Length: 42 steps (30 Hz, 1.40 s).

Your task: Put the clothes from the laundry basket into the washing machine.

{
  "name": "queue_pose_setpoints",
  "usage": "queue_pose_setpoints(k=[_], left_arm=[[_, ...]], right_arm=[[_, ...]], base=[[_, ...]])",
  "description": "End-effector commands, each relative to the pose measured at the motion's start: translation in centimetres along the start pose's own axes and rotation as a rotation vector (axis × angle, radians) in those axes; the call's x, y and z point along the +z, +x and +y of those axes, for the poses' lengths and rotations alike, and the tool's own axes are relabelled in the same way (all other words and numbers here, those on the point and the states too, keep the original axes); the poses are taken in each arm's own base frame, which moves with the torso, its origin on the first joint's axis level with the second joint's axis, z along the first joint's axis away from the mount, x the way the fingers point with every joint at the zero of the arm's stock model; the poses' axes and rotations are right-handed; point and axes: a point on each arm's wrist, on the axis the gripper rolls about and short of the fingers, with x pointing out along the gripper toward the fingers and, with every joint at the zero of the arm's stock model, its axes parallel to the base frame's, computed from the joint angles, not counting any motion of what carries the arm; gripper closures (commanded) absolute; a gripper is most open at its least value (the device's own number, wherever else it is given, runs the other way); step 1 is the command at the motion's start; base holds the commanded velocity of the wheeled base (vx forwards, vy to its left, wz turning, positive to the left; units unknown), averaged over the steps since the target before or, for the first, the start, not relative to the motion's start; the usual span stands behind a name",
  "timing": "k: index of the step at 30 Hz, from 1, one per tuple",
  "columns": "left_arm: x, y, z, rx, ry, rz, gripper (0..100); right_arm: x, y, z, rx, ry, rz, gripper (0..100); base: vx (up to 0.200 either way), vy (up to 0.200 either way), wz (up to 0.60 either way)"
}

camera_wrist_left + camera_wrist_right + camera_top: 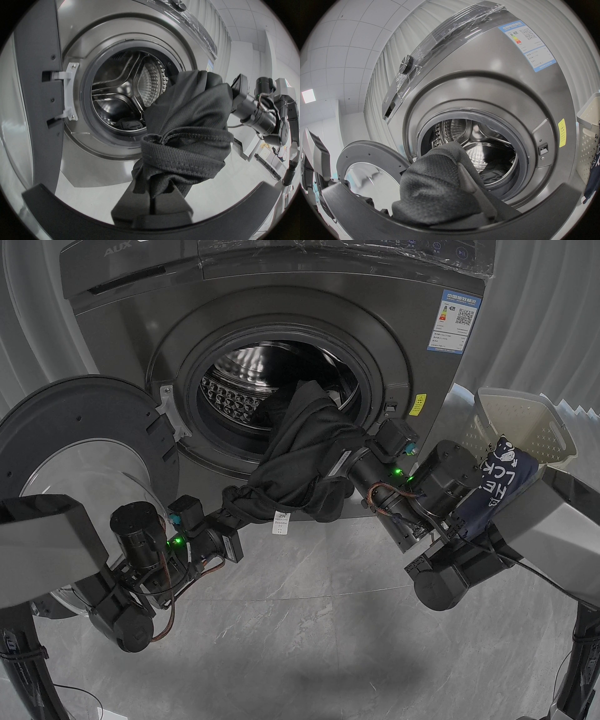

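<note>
Grey tiled floor point(312, 627) runs up to the washing machine point(400, 340), whose door point(81, 421) hangs open on the left. From the head camera, a black garment point(300, 452) stretches between both arms, with its upper end over the drum's rim. The left pincer point(232, 515) grips its lower corner and the right pincer point(337, 455) is buried in its upper folds. A laundry basket point(531, 418) stands to the right with a navy printed cloth point(506, 480) over its edge.

The left wrist camera shows the left pincer point(153, 200) clamped narrow on the garment's hem point(187, 147), and another dark cloth point(129, 125) lying inside the drum.

The right wrist camera shows the right pincer point(456, 170) closed in bunched black fabric point(434, 187) before the opening.
</note>
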Motion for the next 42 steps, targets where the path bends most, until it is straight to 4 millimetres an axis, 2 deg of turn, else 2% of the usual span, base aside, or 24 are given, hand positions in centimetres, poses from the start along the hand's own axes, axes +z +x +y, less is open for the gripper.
queue_pose_setpoints(k=[1,2,5,7,9,11,14,23,28,29,35,42], left_arm=[[-1.4,0.3,0.2,0.006,-0.005,0.040,100],[-1.5,0.2,0.2,0.005,-0.010,0.048,0],[-1.7,0.0,0.2,0.005,-0.012,0.059,0],[-3.6,-1.5,-0.1,-0.003,-0.012,0.155,0],[-3.9,-1.9,-0.2,-0.011,-0.014,0.179,0],[-5.1,-3.5,-0.9,-0.054,-0.010,0.261,0],[-6.1,-4.9,-1.3,-0.115,0.015,0.327,0],[-6.0,-5.4,-2.1,-0.186,0.051,0.332,0],[-5.4,-4.4,-2.3,-0.190,0.060,0.286,0],[-4.4,-3.4,-2.4,-0.190,0.059,0.225,0],[-0.7,-0.5,-2.4,-0.182,0.064,0.033,0],[-0.2,0.6,-3.6,-0.217,0.047,-0.005,0]], right_arm=[[0.1,0.1,0.1,0.003,0.004,-0.006,100],[0.1,0.1,0.1,0.003,0.002,-0.006,100],[0.1,0.1,0.1,0.003,0.002,-0.006,100],[0.1,0.1,0.1,0.002,0.003,-0.008,100],[0.0,0.0,0.1,0.002,0.004,-0.003,100],[-0.3,-0.1,0.3,0.007,0.009,0.003,100],[-0.3,0.0,0.5,0.010,0.015,-0.001,100],[-0.3,0.0,0.4,0.000,0.016,-0.001,100],[-0.4,-0.1,0.5,-0.008,0.016,-0.001,100],[-0.4,-0.1,0.5,-0.009,0.016,0.000,100],[-1.0,-0.2,0.4,-0.010,0.016,0.017,100],[-1.1,-0.3,0.5,-0.009,0.017,0.021,100]], base=[[0.000,0.000,0.00],[0.000,0.000,0.00],[0.000,0.000,0.00],[0.000,0.000,0.00],[0.000,0.000,0.00],[0.000,0.000,0.00],[0.000,0.000,0.00],[0.000,0.000,0.00],[0.000,0.000,0.00],[0.000,0.000,0.00],[0.000,0.000,0.00],[0.000,0.000,0.00]])
